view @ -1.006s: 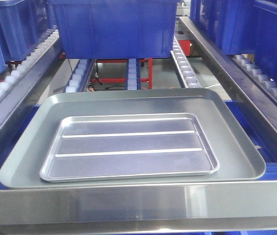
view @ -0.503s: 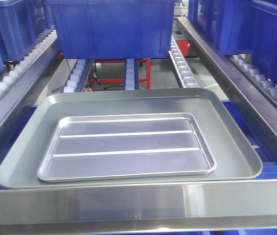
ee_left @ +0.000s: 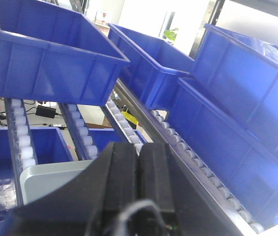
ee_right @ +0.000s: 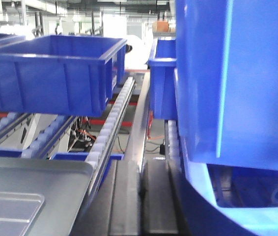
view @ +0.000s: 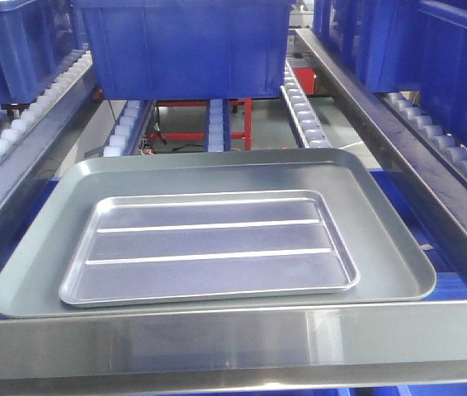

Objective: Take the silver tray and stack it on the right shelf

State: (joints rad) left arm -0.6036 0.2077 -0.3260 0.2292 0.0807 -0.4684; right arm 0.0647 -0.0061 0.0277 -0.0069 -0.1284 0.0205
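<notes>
Silver tray (view: 209, 247): lay flat inside the grey tray (view: 382, 214), toward its front-left, ridges running left to right.
Grey tray: sat on the shelf rollers (view: 304, 111), just behind the steel lip (view: 233, 342).
Blue bin (view: 184, 45): farther up the same shelf.
Left gripper (ee_left: 139, 182): fingers pressed together, holding nothing.
Right gripper (ee_right: 141, 196): fingers nearly touching, holding nothing, beside the grey tray's right corner.

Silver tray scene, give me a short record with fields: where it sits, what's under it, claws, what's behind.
silver tray: lies flat inside the larger grey tray, untouched
support: shelf with roller tracks, behind a shiny steel front lip
left claw: fingers pressed together, holding nothing
right claw: fingers together, holding nothing
behind: blue bin on the rollers
</notes>
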